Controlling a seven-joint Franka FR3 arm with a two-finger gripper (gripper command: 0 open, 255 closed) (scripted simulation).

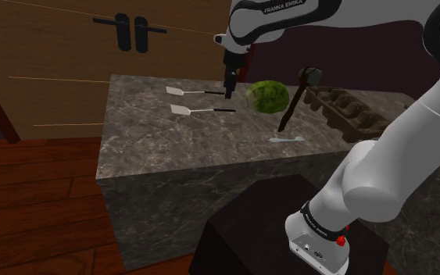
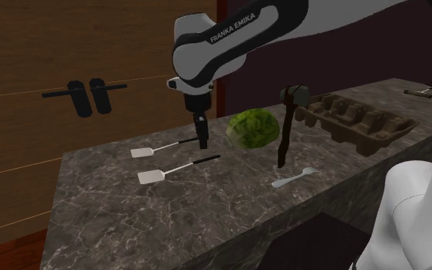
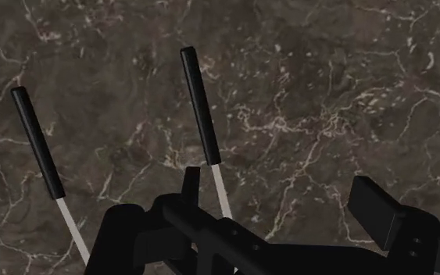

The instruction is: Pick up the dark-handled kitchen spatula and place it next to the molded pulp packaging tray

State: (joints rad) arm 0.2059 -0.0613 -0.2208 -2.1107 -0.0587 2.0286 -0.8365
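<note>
Two spatulas with black handles and white blades lie side by side on the dark marble counter point(image 1: 171, 148). The far spatula point(image 1: 198, 92) point(image 2: 164, 146) and the near spatula point(image 1: 202, 110) point(image 2: 179, 167) both point their handles toward a green cabbage. My gripper point(image 1: 230, 91) point(image 2: 202, 143) hangs upright, just over the handle end of the far spatula. In the wrist view my gripper point(image 3: 284, 195) is open and holds nothing. One black handle point(image 3: 200, 105) runs close by one fingertip, and the other handle point(image 3: 38, 144) lies farther off. The brown pulp tray point(image 1: 351, 109) point(image 2: 360, 123) sits at the counter's far end.
A green cabbage point(image 1: 266, 96) point(image 2: 251, 128) lies beside my gripper. Between it and the tray a dark hatchet-like tool point(image 1: 292, 105) point(image 2: 285, 126) stands propped. A small white utensil point(image 1: 288, 138) point(image 2: 295, 178) lies near the front edge. Behind is a wooden wall with black door handles point(image 1: 128, 31).
</note>
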